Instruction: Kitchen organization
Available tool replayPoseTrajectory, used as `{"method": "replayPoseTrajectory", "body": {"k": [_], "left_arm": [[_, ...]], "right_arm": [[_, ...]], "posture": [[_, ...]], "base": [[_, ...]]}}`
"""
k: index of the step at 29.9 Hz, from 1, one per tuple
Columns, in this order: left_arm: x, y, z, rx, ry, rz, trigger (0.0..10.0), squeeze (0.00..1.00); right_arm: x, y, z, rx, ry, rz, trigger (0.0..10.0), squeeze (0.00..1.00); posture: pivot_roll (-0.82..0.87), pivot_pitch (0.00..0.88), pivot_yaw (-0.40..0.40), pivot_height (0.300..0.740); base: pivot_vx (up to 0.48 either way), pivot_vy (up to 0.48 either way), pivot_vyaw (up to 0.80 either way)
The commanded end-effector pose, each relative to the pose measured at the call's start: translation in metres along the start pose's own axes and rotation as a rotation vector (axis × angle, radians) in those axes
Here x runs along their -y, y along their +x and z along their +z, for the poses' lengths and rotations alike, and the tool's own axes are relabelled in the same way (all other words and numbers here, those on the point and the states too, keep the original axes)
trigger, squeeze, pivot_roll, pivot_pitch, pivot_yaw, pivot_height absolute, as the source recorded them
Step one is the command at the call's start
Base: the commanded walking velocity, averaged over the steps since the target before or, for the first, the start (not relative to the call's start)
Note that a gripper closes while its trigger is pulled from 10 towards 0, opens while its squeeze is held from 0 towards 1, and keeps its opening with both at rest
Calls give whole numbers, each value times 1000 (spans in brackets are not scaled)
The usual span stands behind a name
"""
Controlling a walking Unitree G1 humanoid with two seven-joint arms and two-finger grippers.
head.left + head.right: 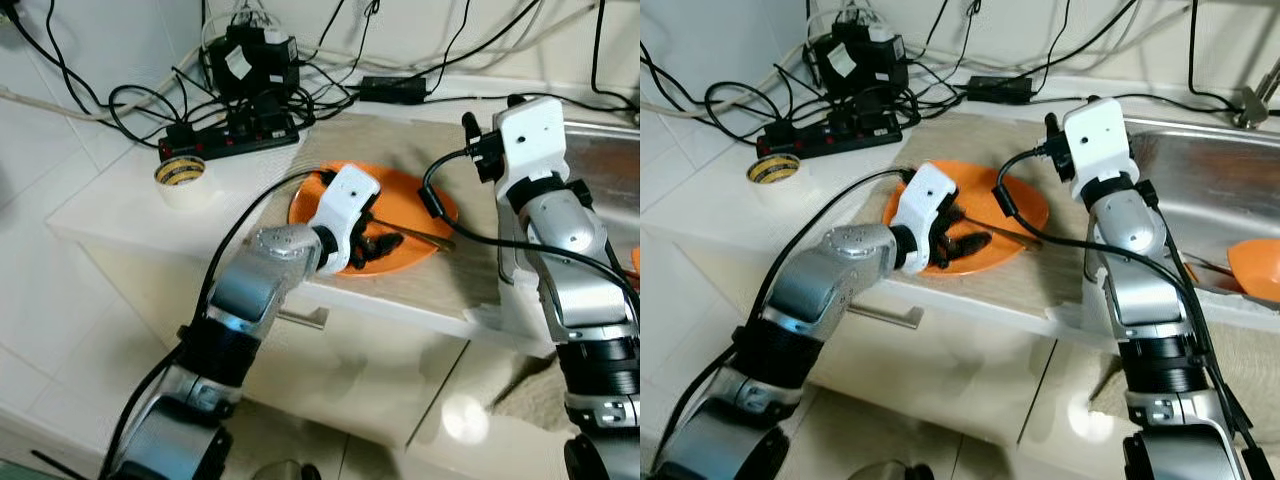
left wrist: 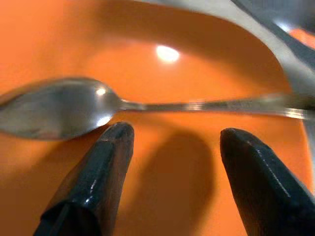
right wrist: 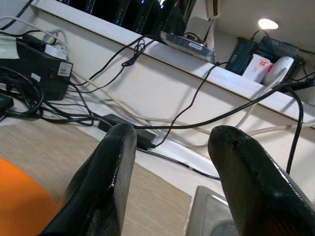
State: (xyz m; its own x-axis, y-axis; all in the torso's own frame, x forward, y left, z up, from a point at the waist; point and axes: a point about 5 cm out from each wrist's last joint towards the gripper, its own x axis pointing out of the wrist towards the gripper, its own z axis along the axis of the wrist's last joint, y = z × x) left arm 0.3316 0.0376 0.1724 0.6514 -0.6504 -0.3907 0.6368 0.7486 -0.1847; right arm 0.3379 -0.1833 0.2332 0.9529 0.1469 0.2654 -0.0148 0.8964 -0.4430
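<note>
Spoon (image 2: 59,110) on orange plate (image 2: 197,78), just beyond left end effector (image 2: 172,147), fingers apart.

- I see a round orange plate (image 1: 1015,205) lying flat on the tan mat by the counter's front edge.
- A shiny metal spoon (image 2: 59,113) lies flat on the plate, its long handle reaching toward the sink side.

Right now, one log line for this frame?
left gripper: open, over spoon on orange plate | right gripper: open, raised above counter by sink | spoon not gripped
</note>
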Motion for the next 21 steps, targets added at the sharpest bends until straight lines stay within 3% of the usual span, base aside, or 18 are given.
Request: {"method": "replayPoseTrajectory", "body": {"k": [1, 5, 7, 21], "left_arm": [[-11, -1, -2, -24, -60, 78, 10000, 0], [-15, -1, -3, -4, -124, 117, 10000, 0], [-15, -2, 7, 78, -87, 121, 10000, 0], [-12, -7, 25, 142, 65, 159, 10000, 0]], "right_arm": [[-3, 1, 0, 3, 0, 1, 10000, 0], [-5, 2, 1, 6, 2, 6, 10000, 0], [-6, 2, 1, 11, 0, 10, 10000, 0], [-3, 2, 1, 10, -6, 4, 10000, 0]], "posture": [[-48, 0, 97, 740], [-45, 0, 98, 740], [-43, 0, 96, 740], [-48, 0, 95, 740]], "base": [[0, 0, 0], [0, 0, 0], [0, 0, 0], [0, 0, 0]]}}
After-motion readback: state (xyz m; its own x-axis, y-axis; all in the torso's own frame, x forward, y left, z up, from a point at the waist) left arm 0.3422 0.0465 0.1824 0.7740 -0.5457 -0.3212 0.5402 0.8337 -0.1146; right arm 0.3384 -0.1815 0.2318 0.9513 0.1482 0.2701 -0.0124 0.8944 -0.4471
